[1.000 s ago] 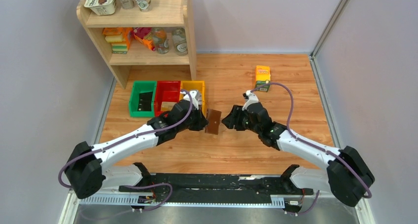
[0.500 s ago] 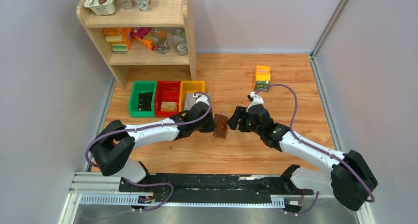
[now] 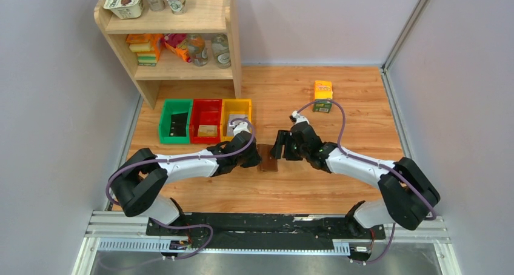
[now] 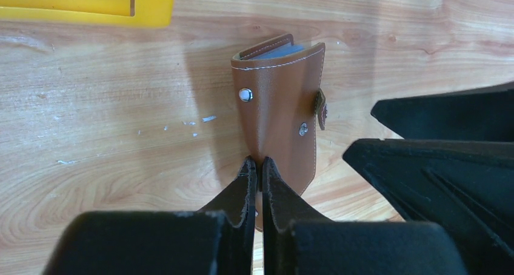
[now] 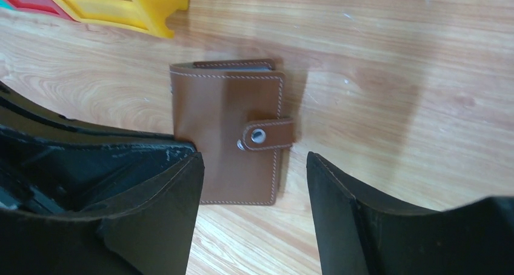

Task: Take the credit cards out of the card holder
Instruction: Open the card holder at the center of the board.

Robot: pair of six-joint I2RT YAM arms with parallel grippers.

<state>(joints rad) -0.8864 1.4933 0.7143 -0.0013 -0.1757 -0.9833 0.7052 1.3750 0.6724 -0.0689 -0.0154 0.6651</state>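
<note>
The brown leather card holder is closed, its clasp tab unsnapped and standing off the front. My left gripper is shut, its tips pinched on the holder's near edge by the spine. My right gripper is open just above the holder, with a finger on each side of the clasp end and neither touching it. In the top view both grippers, left and right, meet over the holder at mid-table. The credit cards are hidden; only a pale blue sleeve edge shows at the far end.
Green, red and yellow bins stand in a row behind the left arm. An orange-green carton stands at the back right. A wooden shelf with packages and jars fills the back left corner.
My left arm has carried the card holder a little right and toward the near edge. The right gripper has opened wider and moved down over the holder.
</note>
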